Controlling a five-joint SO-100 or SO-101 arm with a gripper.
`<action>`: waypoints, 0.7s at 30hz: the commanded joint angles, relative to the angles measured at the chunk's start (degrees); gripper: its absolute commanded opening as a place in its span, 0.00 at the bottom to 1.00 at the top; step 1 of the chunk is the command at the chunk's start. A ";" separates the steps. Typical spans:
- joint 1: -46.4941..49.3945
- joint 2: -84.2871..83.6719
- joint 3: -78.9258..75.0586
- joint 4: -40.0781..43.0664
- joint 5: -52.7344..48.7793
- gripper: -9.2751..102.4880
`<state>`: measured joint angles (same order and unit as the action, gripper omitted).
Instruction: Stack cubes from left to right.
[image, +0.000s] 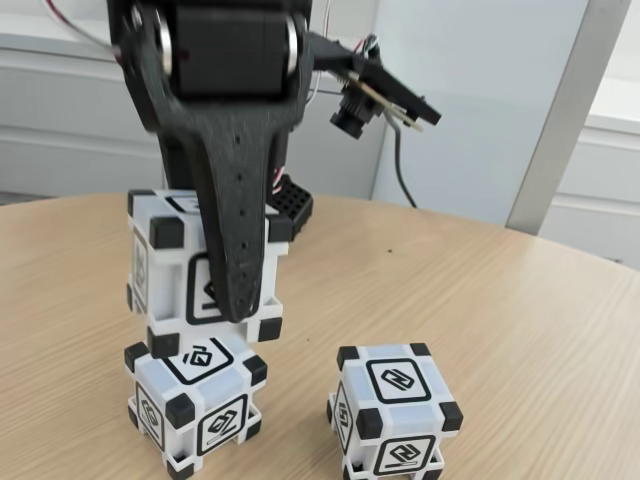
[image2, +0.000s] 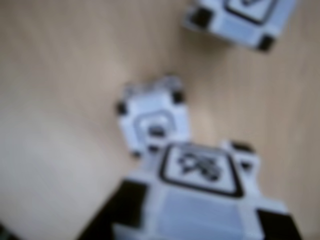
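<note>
Wooden table (image: 520, 300), glyph-faced grey-white cubes (image: 395, 410)

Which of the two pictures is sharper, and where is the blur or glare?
The fixed view is sharper: the glyphs on the right cube read clearly, though the gripper finger up close is slightly soft; daylight is even, shadows faint. The wrist view is blurred throughout: the held cube and the cube below look smeared.

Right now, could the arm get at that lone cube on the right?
Probably not yet: its fingers look clamped on the upper cube, resting on or just above the lower cube. Once that is released, the lone cube stands apart on bare table with nothing over it.
</note>
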<state>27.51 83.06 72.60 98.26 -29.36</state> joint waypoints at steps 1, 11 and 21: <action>0.44 2.99 1.32 0.35 -0.88 0.25; 0.44 1.93 4.04 0.26 -1.93 0.25; 3.08 1.76 5.27 0.09 -1.85 0.25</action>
<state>29.97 83.06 78.13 98.26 -30.94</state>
